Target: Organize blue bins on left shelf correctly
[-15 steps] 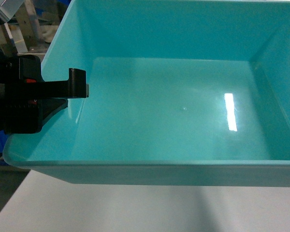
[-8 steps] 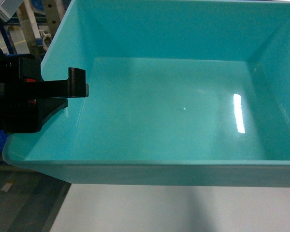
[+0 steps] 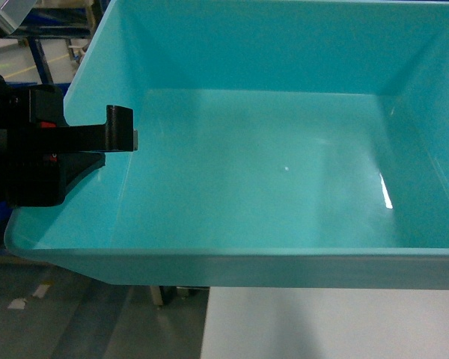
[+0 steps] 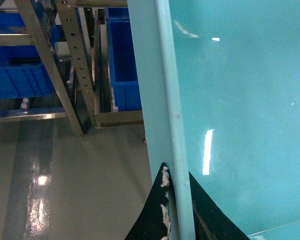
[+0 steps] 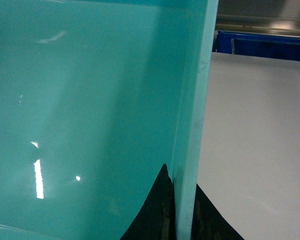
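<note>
Filling the head view, a turquoise plastic bin [image 3: 284,187] is held aloft, the left gripper [image 4: 176,200] pinching its left rim, the right gripper [image 5: 182,205] pinching its right rim, above a pale tabletop [image 5: 255,150].

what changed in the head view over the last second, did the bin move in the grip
The background slid. The pale tabletop under the turquoise bin moved right, baring grey floor at lower left, and the glare on the bin's bottom moved right and shrank, so the robot seems to be turning or moving. The left end effector stayed clamped on the bin's left wall at the same spot, and the bin kept its place in view.
</note>
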Controlling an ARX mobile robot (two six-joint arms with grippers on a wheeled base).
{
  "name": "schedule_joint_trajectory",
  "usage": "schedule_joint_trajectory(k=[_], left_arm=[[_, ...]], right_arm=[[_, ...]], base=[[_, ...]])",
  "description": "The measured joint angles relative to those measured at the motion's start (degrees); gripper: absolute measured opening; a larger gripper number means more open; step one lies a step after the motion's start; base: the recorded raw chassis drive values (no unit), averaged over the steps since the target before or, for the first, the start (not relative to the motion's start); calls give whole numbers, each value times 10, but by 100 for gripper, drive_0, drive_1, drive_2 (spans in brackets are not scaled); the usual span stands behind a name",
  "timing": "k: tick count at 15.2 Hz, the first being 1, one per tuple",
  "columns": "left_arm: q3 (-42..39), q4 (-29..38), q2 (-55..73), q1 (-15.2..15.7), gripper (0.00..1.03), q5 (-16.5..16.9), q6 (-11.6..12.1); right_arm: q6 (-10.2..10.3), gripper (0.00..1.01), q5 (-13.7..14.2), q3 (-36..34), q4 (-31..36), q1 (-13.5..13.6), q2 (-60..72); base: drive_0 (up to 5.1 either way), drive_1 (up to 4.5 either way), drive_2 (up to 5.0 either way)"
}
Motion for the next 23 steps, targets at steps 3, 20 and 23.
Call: schedule_joint_trajectory(k=[3, 20, 23], left_arm=[[0, 1, 0, 0, 2, 0, 0], [1, 1, 0, 0, 2, 0, 3], [1, 1, 0, 0, 2, 0, 3]], right_arm=[[0, 2, 0, 0, 0, 0, 0], [0, 2, 0, 0, 0, 0, 0], [0, 2, 0, 0, 0, 0, 0]], base=[[-505, 241, 241], [-501, 243, 243], [-500, 236, 236]])
